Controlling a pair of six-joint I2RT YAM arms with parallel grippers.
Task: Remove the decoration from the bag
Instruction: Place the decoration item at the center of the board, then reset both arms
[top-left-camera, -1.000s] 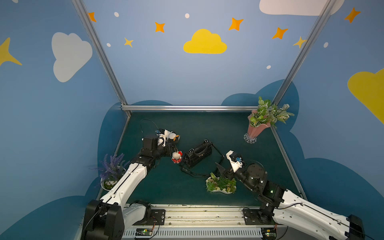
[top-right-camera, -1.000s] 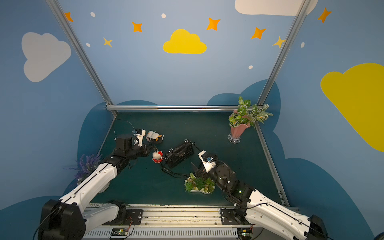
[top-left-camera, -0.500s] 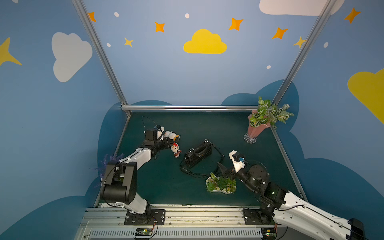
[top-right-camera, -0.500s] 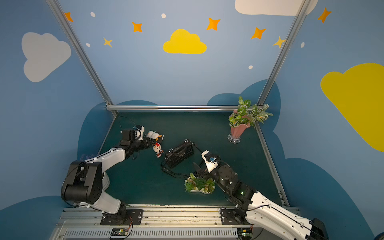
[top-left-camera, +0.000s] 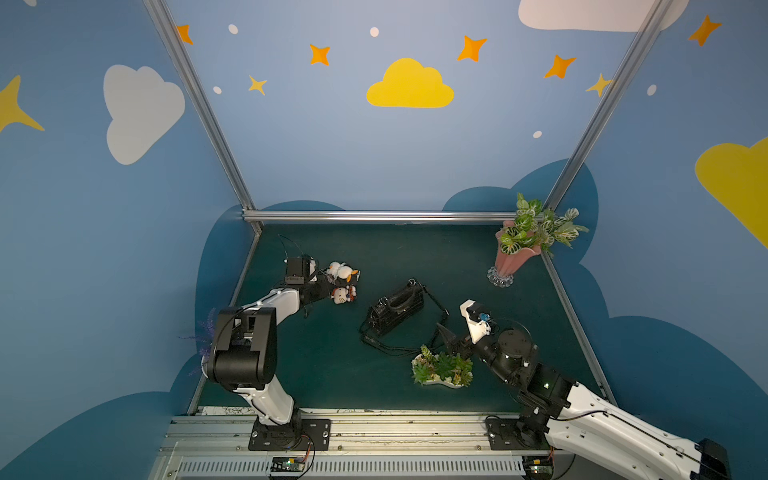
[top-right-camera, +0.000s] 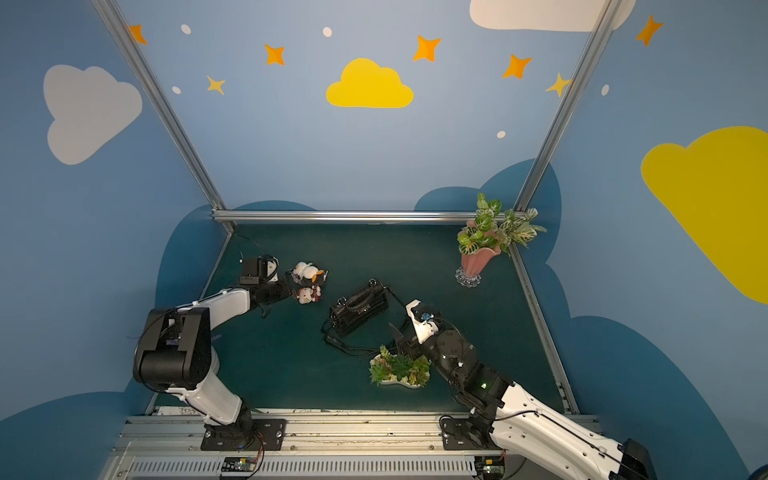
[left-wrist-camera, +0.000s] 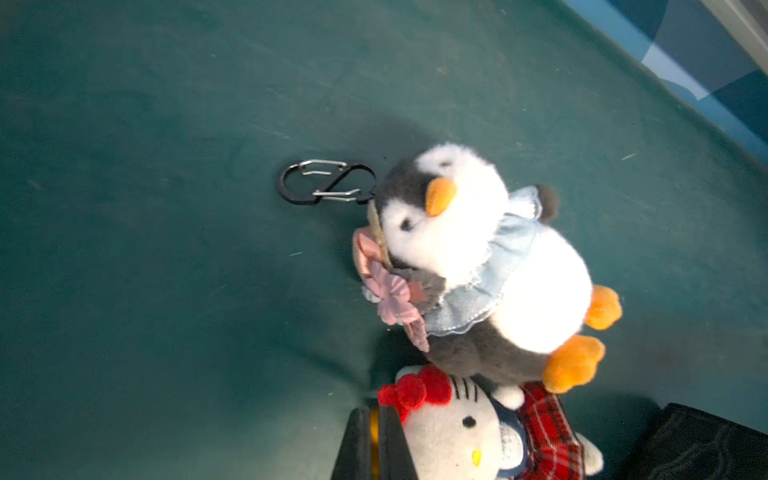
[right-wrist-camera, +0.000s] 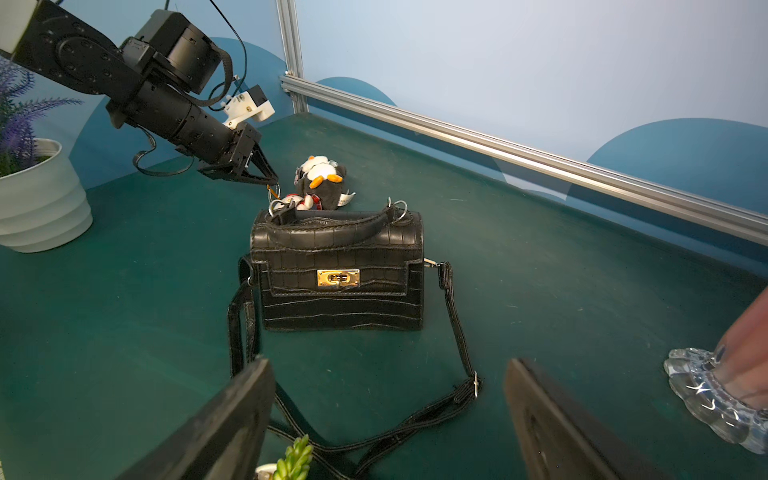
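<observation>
The black bag stands upright mid-table, its long strap looped on the mat toward my right arm. A white kitty decoration with a red bow is off the bag, at the far left, pressed against a penguin plush. My left gripper is shut on the kitty's orange clip. The right gripper hangs open beside the strap, holding nothing.
The penguin's black carabiner lies loose on the mat. A succulent dish sits just under my right gripper. A pink vase with leaves stands at the back right, a lavender pot at the left edge.
My left arm has folded back and carried the kitty decoration away from the bag, to beside the penguin. The right arm has drawn back slightly, still open.
</observation>
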